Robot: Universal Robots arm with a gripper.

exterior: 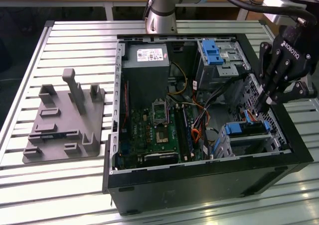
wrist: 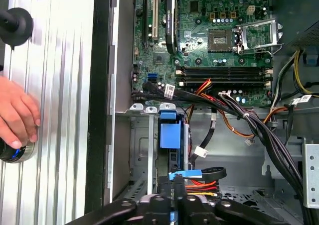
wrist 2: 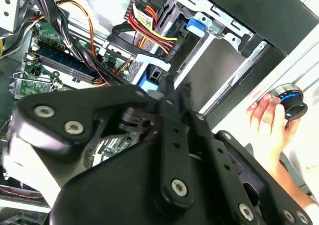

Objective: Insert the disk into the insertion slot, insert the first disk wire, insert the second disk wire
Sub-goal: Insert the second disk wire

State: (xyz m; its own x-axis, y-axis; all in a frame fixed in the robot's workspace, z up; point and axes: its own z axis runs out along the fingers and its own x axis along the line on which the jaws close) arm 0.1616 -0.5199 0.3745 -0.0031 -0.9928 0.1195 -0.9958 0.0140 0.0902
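The disk, in its blue carrier, sits inside the insertion slot, a silver cage at the case's near corner on the exterior view's right. My gripper hangs just above the disk's end, fingers partly open and closing and pointing down. In the first wrist view the blue carrier lies in the cage, and a light-blue wire plug on a black cable lies right at my fingertips. Red, yellow and black wires run beside it. Whether the fingers pinch the plug is hidden.
A second bay with a blue latch stands at the case's far side. The motherboard and loose cable bundles fill the case's middle. A grey fixture lies on the slatted table. A person's hand rests on a knob outside the case.
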